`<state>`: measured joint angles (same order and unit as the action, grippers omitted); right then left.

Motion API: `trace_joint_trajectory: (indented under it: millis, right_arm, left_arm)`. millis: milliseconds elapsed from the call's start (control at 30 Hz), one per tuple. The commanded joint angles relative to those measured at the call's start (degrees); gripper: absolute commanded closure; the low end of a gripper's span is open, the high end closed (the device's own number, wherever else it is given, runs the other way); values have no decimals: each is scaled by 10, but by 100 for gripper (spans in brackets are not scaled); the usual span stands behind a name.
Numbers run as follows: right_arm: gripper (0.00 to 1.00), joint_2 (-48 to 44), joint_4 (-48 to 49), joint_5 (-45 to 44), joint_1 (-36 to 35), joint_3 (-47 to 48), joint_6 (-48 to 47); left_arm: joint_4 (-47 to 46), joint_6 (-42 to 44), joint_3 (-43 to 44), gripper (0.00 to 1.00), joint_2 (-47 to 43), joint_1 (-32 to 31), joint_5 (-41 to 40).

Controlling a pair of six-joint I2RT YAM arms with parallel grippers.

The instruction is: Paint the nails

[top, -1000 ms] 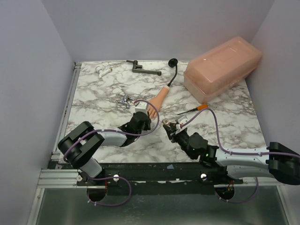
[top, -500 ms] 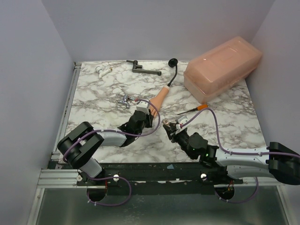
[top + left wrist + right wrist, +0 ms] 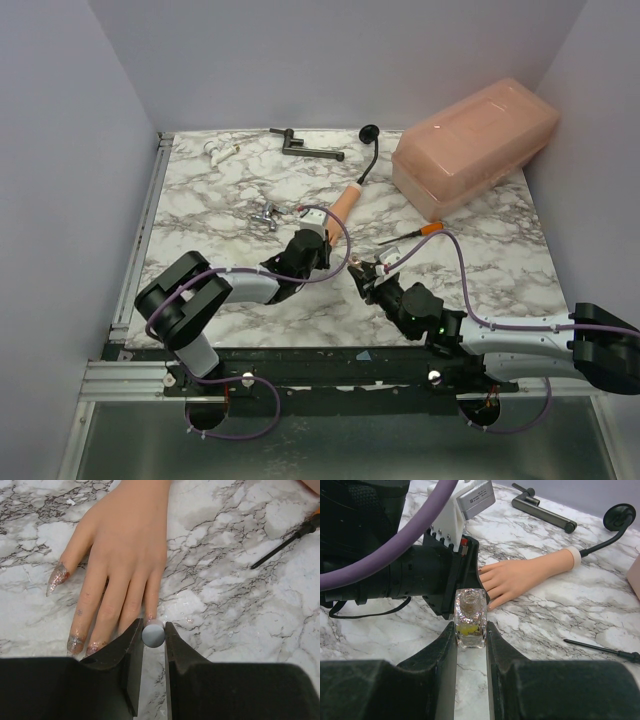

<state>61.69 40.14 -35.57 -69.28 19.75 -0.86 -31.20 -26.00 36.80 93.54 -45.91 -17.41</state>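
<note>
Nails (image 3: 56,578) lie mid-table, right at the left jaws.
Left jaws clamp a grey cap (image 3: 153,635) against the little-finger nail; right jaws clamp a bottle (image 3: 470,611).

Pinkish box (image 3: 472,146) far right; orange-handled screwdriver (image 3: 412,234) just beside it; dark L-shaped bar (image 3: 305,148) at far edge

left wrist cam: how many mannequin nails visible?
4. Thumb nail far left; index nail and middle nail lower left by the jaws; little-finger nail above the grey round cap. Ring nail hidden behind a jaw.
</note>
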Motion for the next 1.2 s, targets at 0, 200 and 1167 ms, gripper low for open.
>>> trace_joint_trajectory:
  millis: [0,200,1167]
  right_arm:
    - [99,-9,7,-15,2,-1,7]
    - [99,-8,7,-15,2,0,7]
    - [99,-7,6,-15,2,1,7]
  left_arm:
    - [29,-6,17,100,11,-5,-14]
    - [45,-19,19,100,13,-6,-15]
    - [65,-49,2,100,-11,-9,-67]
